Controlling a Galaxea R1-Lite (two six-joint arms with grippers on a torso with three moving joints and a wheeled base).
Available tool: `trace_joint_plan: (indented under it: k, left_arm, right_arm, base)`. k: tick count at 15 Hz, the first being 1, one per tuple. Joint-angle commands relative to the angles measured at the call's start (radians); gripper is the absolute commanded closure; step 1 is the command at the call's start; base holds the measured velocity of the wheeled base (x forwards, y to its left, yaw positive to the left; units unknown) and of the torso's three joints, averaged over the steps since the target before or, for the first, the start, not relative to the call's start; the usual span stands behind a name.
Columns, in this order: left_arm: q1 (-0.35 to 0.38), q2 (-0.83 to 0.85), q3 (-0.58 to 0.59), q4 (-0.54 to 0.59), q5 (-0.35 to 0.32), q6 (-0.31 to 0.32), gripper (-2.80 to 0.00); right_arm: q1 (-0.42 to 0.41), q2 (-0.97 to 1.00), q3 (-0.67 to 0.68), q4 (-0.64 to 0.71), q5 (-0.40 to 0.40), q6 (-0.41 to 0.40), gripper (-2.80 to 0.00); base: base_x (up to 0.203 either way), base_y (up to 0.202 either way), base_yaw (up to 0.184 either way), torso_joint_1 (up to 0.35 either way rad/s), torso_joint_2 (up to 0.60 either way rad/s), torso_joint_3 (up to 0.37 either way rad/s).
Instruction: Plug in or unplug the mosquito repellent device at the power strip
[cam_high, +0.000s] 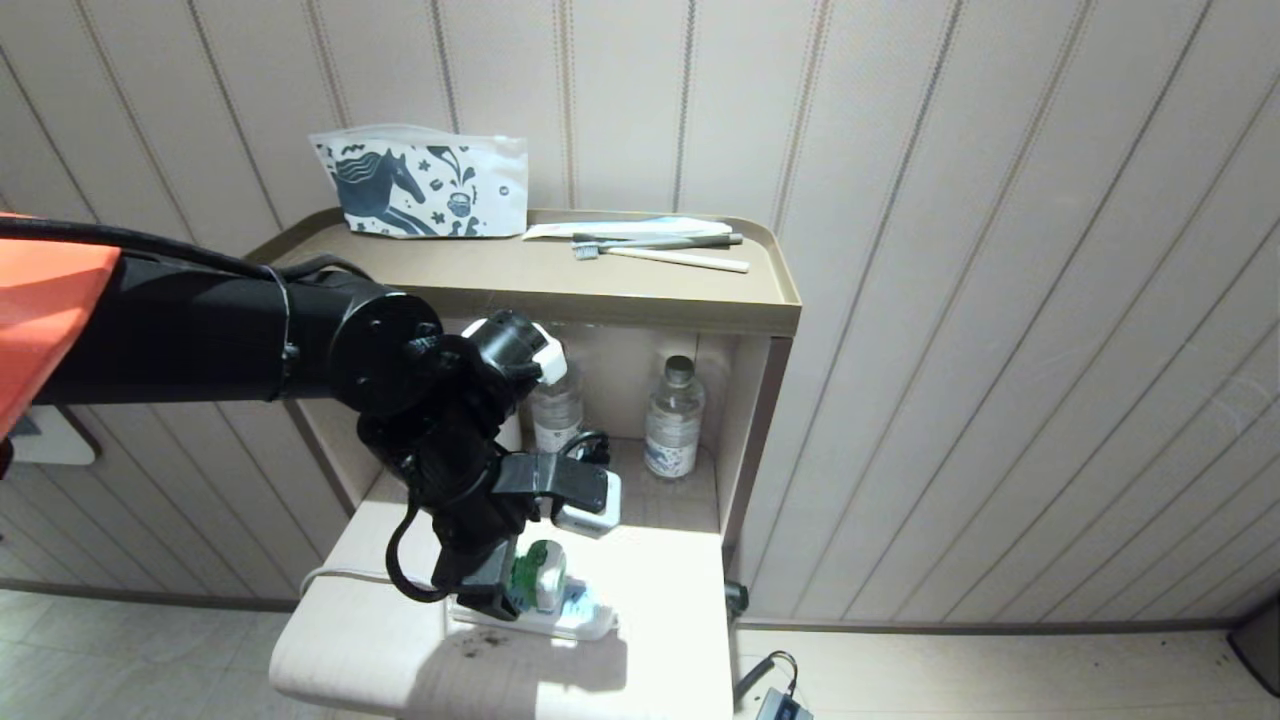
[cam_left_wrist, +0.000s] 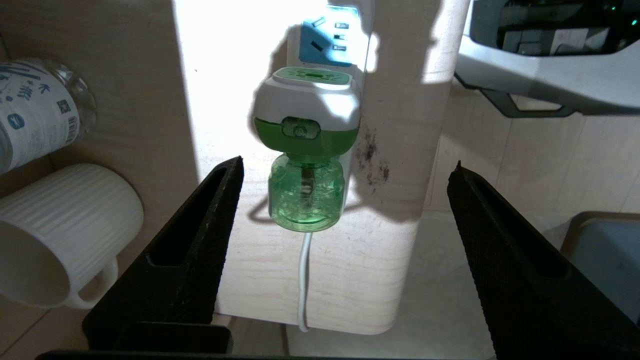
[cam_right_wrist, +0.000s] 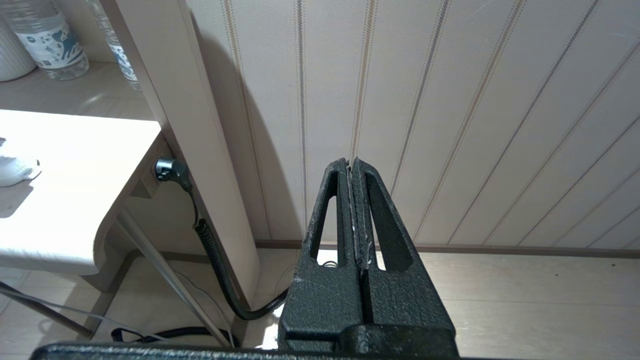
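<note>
The left pincer (cam_left_wrist: 345, 250) hangs over the front of the pale tabletop (cam_high: 660, 640), released, its 2 black fingers (cam_left_wrist: 190, 260) spread wide with bare room on either side of the mosquito repellent device (cam_left_wrist: 306, 165). The device touches neither finger. It sits plugged into the power strip (cam_left_wrist: 332, 35), its white cap with green top against the strip's light blue socket face and its translucent green bottle pointing toward the tabletop's left side edge. The strip's white cord (cam_left_wrist: 302, 280) runs under the bottle and drops over that side edge.

In the head view the strip (cam_high: 580, 622) lies near the middle of the tabletop's front part, with open surface to its right up to the side edge; the device (cam_high: 540, 578) is half hidden by the black arm.

The left wrist view shows a ribbed white mug (cam_left_wrist: 60, 235) and a clear water bottle (cam_left_wrist: 35, 115) whose label carries blue print too small to read, plus dark specks on the wood beside the device.

Farther back, 2 water bottles (cam_high: 672, 420) stand in the recess under the upper shelf (cam_high: 640, 290). On that shelf lie a pouch printed with a dark blue horse (cam_high: 420, 185) and toothbrushes (cam_high: 660, 250).

The right pincer (cam_right_wrist: 352, 170) is clenched, off the tabletop's right side, facing the panelled wall (cam_right_wrist: 450, 125) above the floor, near a black coiled cable (cam_right_wrist: 210, 240).
</note>
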Motion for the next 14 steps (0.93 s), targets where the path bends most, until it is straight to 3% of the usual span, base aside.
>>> trace_joint_plan:
  k: [1,14]
  left_arm:
    - [0.0,0.037,-0.005,0.006,0.018,0.018,-2.8]
    - [0.005,0.154,-0.037,-0.015,0.024,0.046,-2.8]
  right_arm:
    - [0.0,0.0,0.0,0.0,-0.001,0.0,0.0]
    - [0.0,0.0,0.0,0.0,0.0,0.0,0.0]
  base:
    - [0.0,0.0,0.0,0.0,0.0,0.0]
    - [0.0,0.0,0.0,0.0,0.0,0.0]
